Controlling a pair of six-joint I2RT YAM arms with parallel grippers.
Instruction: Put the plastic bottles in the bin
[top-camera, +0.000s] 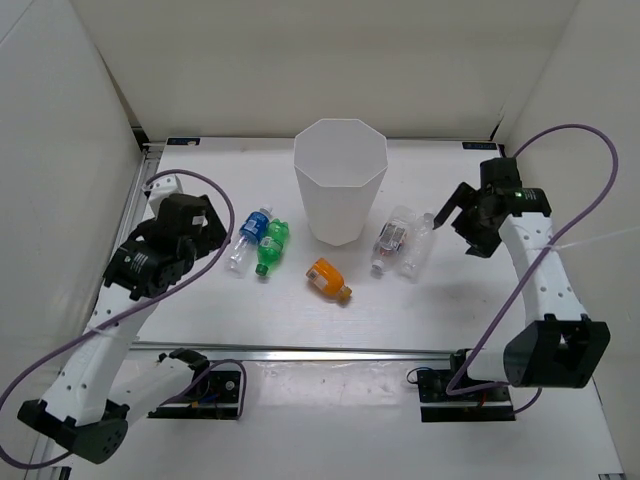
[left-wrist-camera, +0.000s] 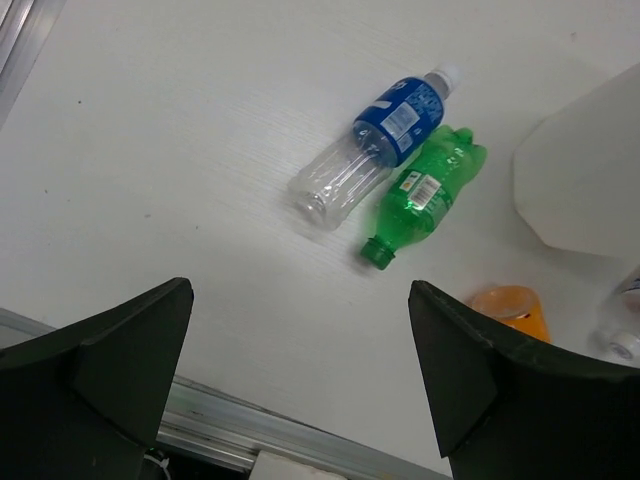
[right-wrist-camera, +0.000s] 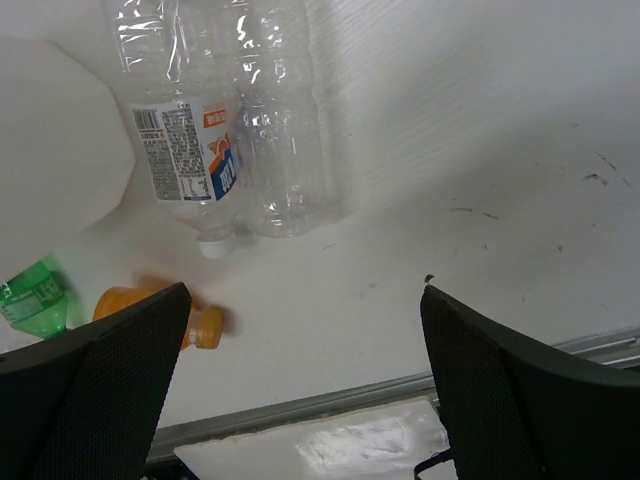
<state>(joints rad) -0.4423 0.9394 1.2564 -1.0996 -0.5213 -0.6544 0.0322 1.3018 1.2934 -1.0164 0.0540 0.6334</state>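
Bright, even light from above washes the white table (top-camera: 300, 310), so shadows are faint and soft; a pale one lies on it beside the right arm (top-camera: 540, 280). Clear bottles (right-wrist-camera: 250, 120) carry small white glints. In both wrist views the near fingers (left-wrist-camera: 100, 390) go almost black.

A tall white bin (top-camera: 340, 208) stands upright mid-worktop (top-camera: 260, 322), with five plastic bottles lying on their sides around it. A blue-labelled bottle (top-camera: 250, 238) and a green bottle (top-camera: 271, 246) lie side by side at left, an orange bottle (top-camera: 328, 279) in front, and a red-and-white-labelled bottle (top-camera: 391, 243) touches a plain clear bottle (top-camera: 417, 248) at right. The left tool (top-camera: 215, 232) hovers near the blue-labelled bottle; the right tool (top-camera: 458, 222), jaws spread, is near the clear pair.
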